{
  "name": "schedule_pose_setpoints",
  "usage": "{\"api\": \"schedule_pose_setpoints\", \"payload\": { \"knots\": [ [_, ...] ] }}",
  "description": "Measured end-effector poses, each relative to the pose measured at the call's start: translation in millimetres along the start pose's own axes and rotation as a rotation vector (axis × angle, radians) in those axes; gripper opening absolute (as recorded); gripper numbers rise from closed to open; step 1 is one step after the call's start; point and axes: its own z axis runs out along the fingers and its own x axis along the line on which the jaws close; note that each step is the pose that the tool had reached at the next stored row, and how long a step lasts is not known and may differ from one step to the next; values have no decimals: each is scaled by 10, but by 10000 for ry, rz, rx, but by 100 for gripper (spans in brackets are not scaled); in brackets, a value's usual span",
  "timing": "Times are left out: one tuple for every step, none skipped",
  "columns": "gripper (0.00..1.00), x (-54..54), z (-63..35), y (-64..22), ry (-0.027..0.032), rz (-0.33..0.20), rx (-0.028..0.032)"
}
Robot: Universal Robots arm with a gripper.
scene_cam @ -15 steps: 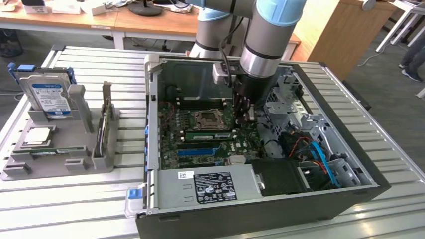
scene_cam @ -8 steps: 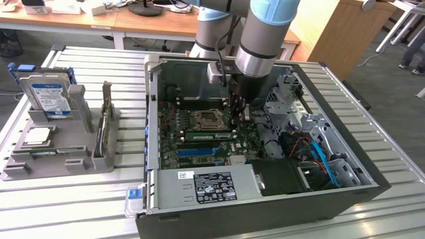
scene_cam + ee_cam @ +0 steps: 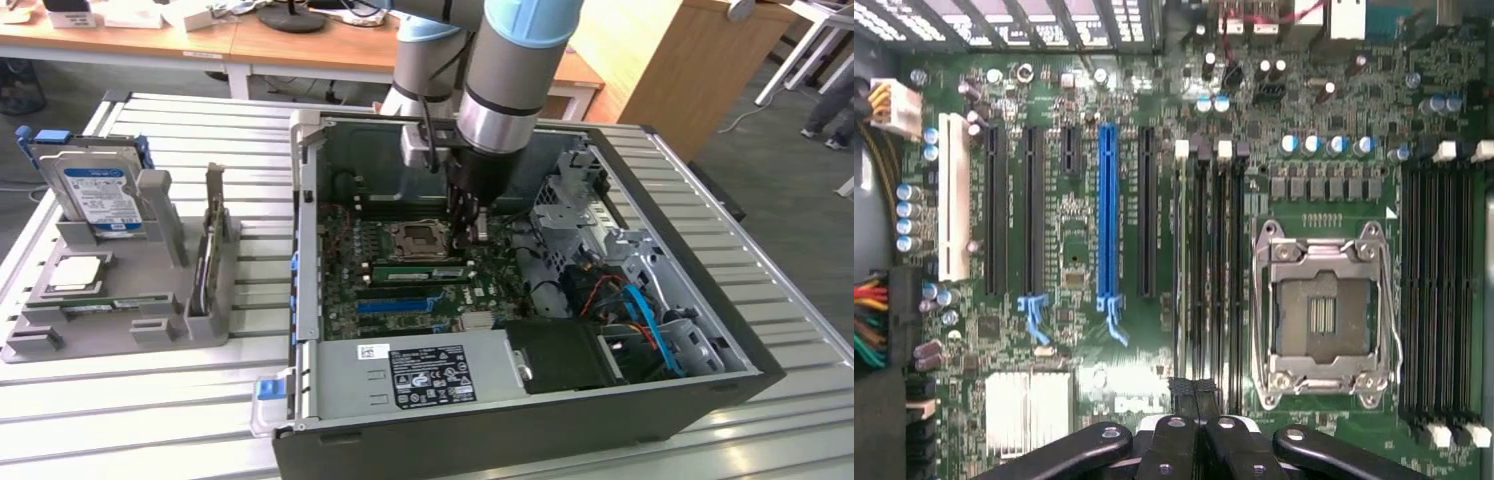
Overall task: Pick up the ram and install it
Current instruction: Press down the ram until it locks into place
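no legible text, labels too blurred

Gripper (image 3: pixel 463 232) inside case (image 3: pixel 747 340), over board (image 3: pixel 1084 260) — socket (image 3: pixel 1322 315) beside it, slots (image 3: pixel 1209 250) beneath.

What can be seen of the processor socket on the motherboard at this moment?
The processor socket is a square frame of silvery metal with screws at its corners and thin wire levers along its sides. Its centre is a dark recessed square with a small patch of contacts, and no chip is seated in it. It lies flat on the green motherboard inside the open case, between two banks of black memory slots. Nothing touches it.
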Motion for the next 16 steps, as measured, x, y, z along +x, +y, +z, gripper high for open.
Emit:
{"api": "schedule_pose_setpoints", "payload": {
  "knots": [
    [11,-2,0,19,1,0,0],
    [11,-3,0,38,0,1,0],
    [11,-5,0,58,0,1,0],
    [11,-6,0,76,0,1,0],
    [11,-7,0,95,0,1,0],
    [11,-9,0,114,0,0,0],
    [11,-10,1,133,0,0,0],
    [11,-11,1,154,0,0,0],
    [11,-11,1,174,0,1,0],
    [11,-11,1,195,0,1,0],
    [11,-11,1,215,0,1,0],
    [11,-11,1,235,0,1,0],
    [11,-11,1,253,0,1,0],
    [11,-11,1,272,0,0,0],
    [11,-11,1,290,0,0,0],
    [11,-10,1,309,0,0,0]
  ]
}}
